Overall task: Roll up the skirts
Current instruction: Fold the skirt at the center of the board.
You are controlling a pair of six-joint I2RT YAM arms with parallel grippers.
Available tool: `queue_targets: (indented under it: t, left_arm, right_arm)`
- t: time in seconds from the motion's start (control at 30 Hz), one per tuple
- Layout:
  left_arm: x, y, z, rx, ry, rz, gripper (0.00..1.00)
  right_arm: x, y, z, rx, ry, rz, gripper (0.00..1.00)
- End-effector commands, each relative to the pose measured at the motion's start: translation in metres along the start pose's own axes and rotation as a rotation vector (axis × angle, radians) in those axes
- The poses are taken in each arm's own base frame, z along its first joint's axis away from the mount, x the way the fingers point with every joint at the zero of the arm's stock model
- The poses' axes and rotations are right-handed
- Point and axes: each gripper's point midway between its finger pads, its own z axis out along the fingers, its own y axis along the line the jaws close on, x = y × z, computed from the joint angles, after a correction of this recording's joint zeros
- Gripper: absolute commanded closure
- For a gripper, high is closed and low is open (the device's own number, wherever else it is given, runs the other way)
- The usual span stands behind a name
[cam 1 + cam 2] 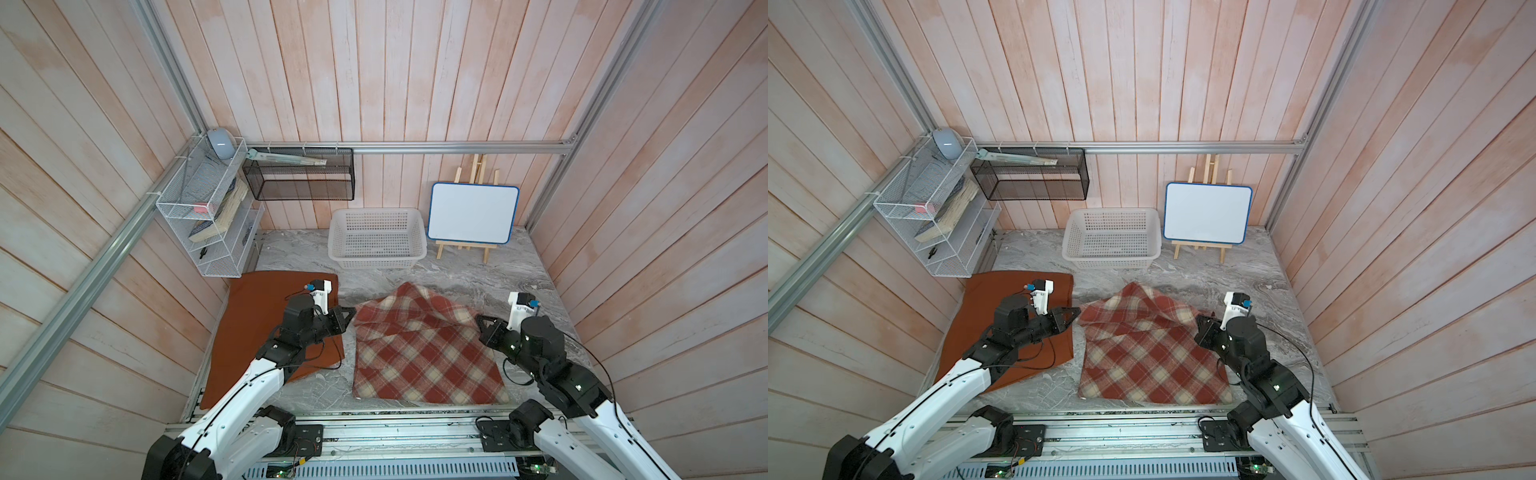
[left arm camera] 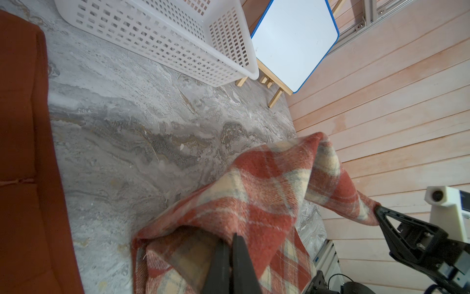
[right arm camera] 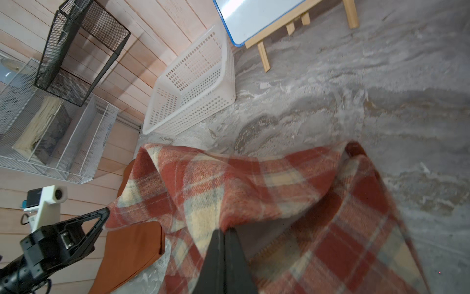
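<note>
Where the grey marbled counter point(image 1: 457, 274) meets pale plank walls point(image 1: 415, 83), left tool point(image 1: 352, 311) and right tool point(image 1: 478, 319) each clench a raised corner of the plaid skirt point(image 1: 424, 361); the rust-orange skirt point(image 1: 249, 328) lies flat beside.

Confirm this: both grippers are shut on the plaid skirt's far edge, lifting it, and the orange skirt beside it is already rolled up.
Wrong on one count: the orange skirt is not rolled; it lies flat, as both top views show. The left gripper and right gripper are indeed shut on the lifted far edge of the plaid skirt.
</note>
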Motion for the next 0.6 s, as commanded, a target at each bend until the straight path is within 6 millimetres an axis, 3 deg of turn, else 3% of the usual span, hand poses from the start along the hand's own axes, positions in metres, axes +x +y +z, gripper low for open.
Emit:
queue_targets:
  t: [0.0, 0.13, 0.27, 0.43, 0.57]
  left_arm:
    - [0.017, 0.007, -0.011, -0.024, 0.023, -0.045, 1.00]
    - [0.034, 0.011, -0.020, -0.030, 0.046, -0.097, 1.00]
    - [0.051, 0.013, -0.034, -0.048, 0.032, -0.118, 1.00]
    - [0.081, 0.012, -0.047, -0.038, 0.089, -0.146, 1.00]
    - [0.096, 0.007, -0.056, -0.015, 0.107, -0.147, 1.00]
  right_arm:
    - [0.020, -0.031, -0.018, 0.098, 0.019, 0.176, 1.00]
    - [0.023, -0.060, -0.038, 0.185, -0.016, 0.242, 1.00]
    - [0.033, -0.076, -0.039, 0.191, -0.035, 0.323, 1.00]
    - [0.024, -0.103, -0.056, 0.279, -0.134, 0.381, 1.00]
    - [0.019, -0.112, -0.071, 0.229, -0.205, 0.472, 1.00]
